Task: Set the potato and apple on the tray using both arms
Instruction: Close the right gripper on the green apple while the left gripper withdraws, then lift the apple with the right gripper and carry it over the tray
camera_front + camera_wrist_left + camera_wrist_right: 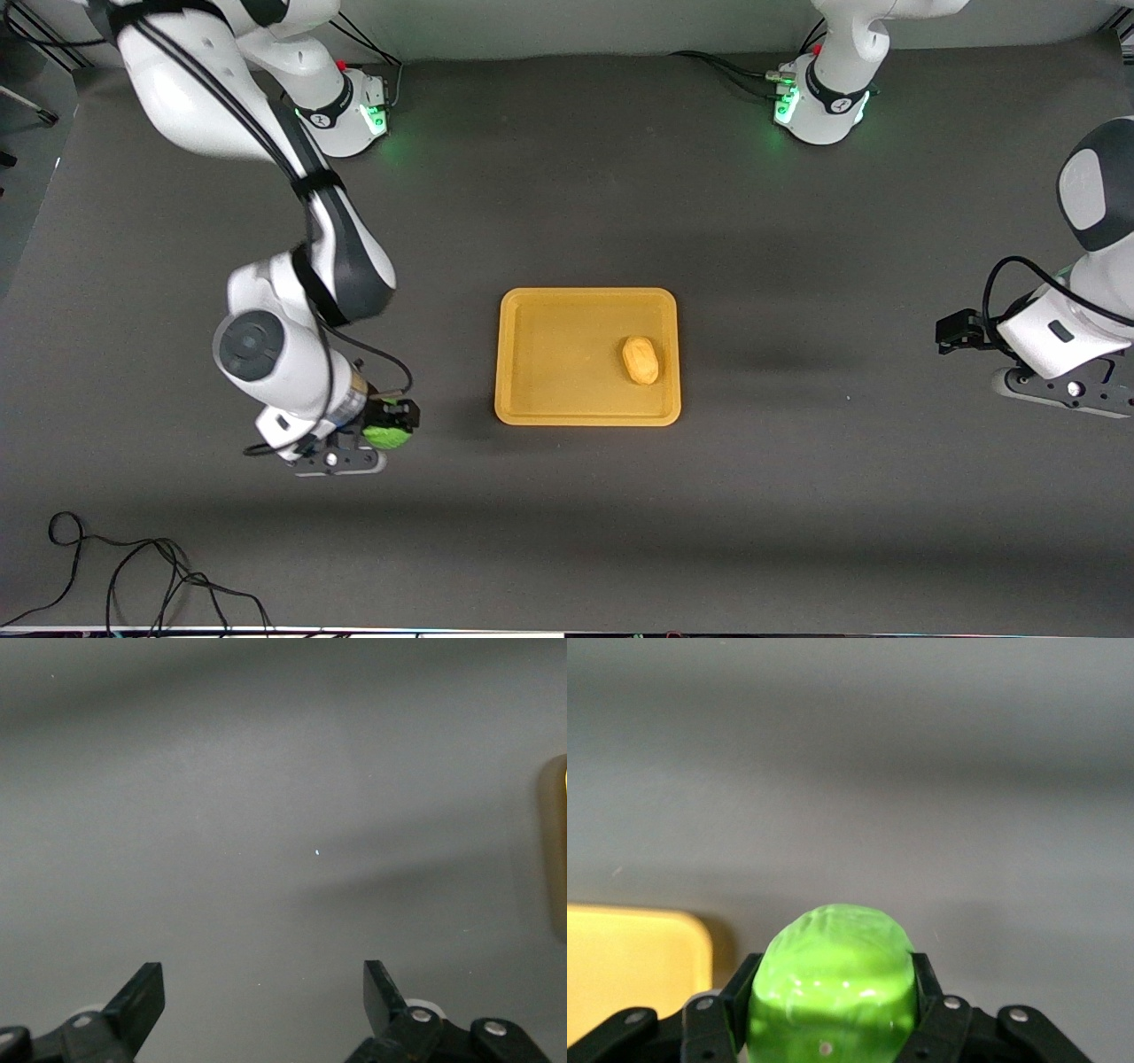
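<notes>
Apple (386, 435) sits lower left in the front view, clamped between the right gripper (390, 424) jaws; the right wrist view confirms it, apple (830, 983) filling the gap with fingers (734, 1001) pressed on both sides. It's lifted clear of the table (797, 532). Potato (640, 360) is already in the tray (523, 354), centre of frame, toward the tray's right edge as shown, long axis running roughly up-down with a slight tilt.

Key relation: the tray lies right of the held apple in the front view, slightly higher in frame, well apart, bare table between. Its rounded corner (682, 930) shows in the right wrist view, lower left of that frame, so the carry looks like a sideways sweep toward frame centre. Free tray floor on the apple's side of the potato, so a drop there should clear it, as a judgement. Right arm is the only one near the apple.

Left gripper (261, 1010) waits at the right edge of the front view, jaws wide apart and empty over bare table; a sliver of tray rim (556, 850) shows at that wrist view's right edge.

Hidden: apple's underside and most of the right fingers in the front view; left arm is partly cut off there.
</notes>
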Controlling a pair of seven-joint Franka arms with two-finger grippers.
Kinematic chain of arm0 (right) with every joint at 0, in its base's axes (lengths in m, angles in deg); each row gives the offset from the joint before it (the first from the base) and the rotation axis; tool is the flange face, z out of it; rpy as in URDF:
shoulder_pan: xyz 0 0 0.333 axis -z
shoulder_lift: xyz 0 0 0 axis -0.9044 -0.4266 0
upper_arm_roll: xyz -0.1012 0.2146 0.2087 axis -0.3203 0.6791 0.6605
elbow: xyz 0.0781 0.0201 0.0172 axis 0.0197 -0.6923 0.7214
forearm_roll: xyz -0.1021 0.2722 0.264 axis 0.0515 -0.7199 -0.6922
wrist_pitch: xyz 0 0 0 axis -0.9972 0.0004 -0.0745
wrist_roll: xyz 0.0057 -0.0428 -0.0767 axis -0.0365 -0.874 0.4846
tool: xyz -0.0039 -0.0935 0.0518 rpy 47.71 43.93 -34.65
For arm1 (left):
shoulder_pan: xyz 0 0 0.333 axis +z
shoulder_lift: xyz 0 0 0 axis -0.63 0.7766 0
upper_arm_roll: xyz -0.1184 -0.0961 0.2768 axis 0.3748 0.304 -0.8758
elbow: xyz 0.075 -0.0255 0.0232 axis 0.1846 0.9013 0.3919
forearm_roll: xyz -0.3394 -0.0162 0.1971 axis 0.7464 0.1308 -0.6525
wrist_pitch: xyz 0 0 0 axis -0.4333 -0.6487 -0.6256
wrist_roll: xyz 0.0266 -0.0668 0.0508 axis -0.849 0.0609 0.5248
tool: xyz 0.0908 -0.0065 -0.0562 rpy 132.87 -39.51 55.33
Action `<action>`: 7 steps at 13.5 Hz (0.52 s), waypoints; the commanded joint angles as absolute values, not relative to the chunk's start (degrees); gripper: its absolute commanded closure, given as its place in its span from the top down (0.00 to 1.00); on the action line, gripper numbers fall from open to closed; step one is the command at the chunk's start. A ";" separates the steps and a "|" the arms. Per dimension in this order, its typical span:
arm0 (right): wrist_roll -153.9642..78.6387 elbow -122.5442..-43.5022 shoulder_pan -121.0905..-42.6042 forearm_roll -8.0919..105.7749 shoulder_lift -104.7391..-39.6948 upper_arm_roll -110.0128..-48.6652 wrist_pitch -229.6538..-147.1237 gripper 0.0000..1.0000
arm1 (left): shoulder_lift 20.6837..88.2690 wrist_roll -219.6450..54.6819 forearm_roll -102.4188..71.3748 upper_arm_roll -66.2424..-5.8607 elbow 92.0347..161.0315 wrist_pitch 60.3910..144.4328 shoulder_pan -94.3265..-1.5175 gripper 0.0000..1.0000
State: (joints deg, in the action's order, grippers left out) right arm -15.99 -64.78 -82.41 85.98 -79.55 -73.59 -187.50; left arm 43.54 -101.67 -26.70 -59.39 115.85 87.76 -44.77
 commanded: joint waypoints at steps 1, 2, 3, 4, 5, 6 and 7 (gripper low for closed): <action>-15.06 -61.28 -82.94 86.39 -73.81 -73.28 -176.34 0.43 | 42.30 -104.13 -27.41 -59.21 116.12 87.82 -43.19 1.00; -14.70 -58.73 -83.20 85.96 -73.71 -72.93 -173.08 0.43 | 42.39 -104.22 -27.41 -59.21 116.03 87.82 -42.40 1.00; -13.83 -57.06 -84.86 85.86 -73.80 -72.84 -171.40 0.43 | 42.48 -104.14 -26.89 -59.21 116.03 87.82 -42.04 1.00; -11.04 -56.26 -87.92 86.12 -74.15 -72.92 -171.21 0.43 | 42.39 -103.62 -26.80 -59.21 116.03 87.82 -42.12 1.00; -6.66 -55.55 -90.56 86.47 -74.76 -72.92 -171.21 0.43 | 42.22 -102.91 -26.80 -59.04 115.94 87.73 -42.56 1.00; -1.05 -54.33 -93.37 86.48 -75.99 -72.92 -171.21 0.43 | 42.04 -102.91 -26.80 -58.86 115.94 87.47 -42.82 1.00; 3.88 -52.14 -96.53 86.48 -77.83 -72.92 -171.29 0.43 | 41.86 -102.56 -26.80 -58.86 115.85 86.86 -43.09 1.00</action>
State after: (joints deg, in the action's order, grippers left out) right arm -4.85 -57.52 -90.98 85.90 -73.19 -72.42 -171.96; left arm 43.10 -102.92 -26.69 -59.11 115.69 87.71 -42.40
